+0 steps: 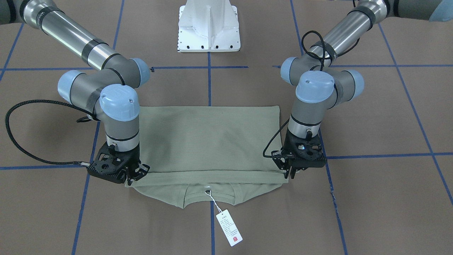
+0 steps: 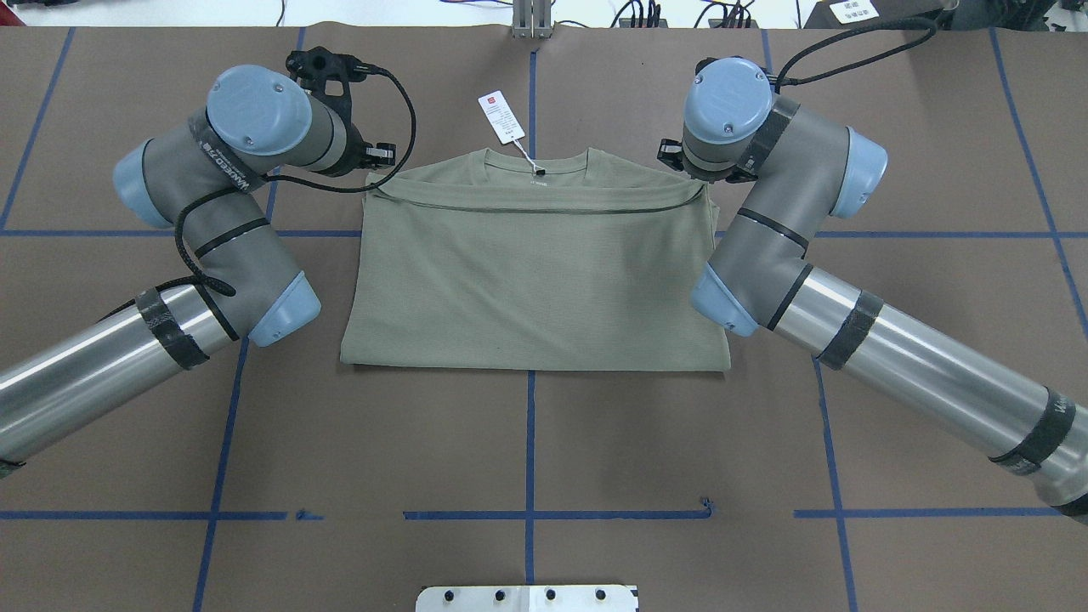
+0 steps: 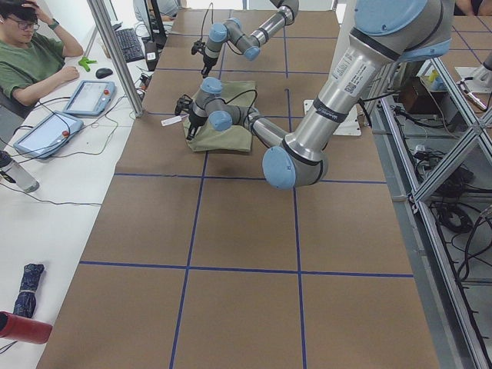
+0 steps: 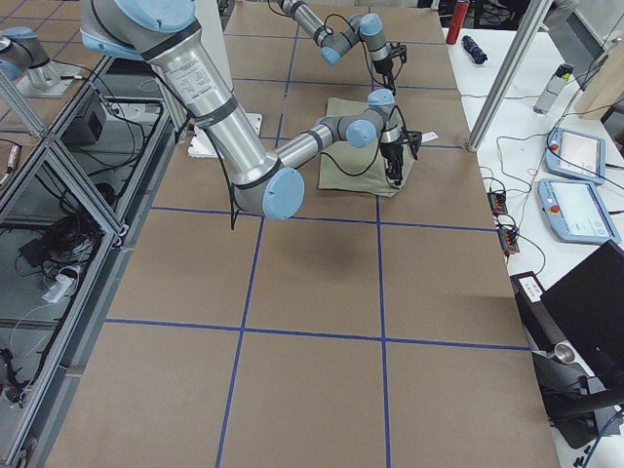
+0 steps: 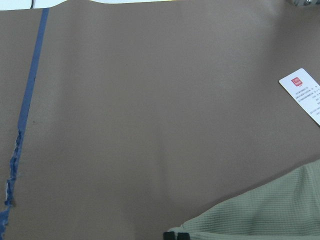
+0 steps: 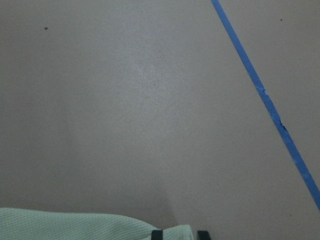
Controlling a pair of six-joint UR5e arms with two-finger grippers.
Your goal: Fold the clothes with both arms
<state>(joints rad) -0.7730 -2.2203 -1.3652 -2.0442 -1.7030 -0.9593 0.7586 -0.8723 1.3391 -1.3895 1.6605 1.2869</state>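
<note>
A brown table (image 2: 527, 442), gridded with blue tape lines (image 2: 529, 476), fills the overhead view. In the exterior left view a white bench (image 3: 46, 207) runs down the frame's left edge, with a seated person (image 3: 31, 58) at upper left. The left arm (image 2: 212, 212) and right arm (image 2: 790, 229) flank the green shirt (image 2: 535, 280), which lies folded flat at centre frame with its collar toward the top. In the front-facing view the left gripper (image 1: 293, 173) hovers over the fold's lower right corner. The right gripper (image 1: 136, 175) hovers over the lower left. The hang tag (image 2: 500, 115) lies on the table just beyond the collar.
</note>
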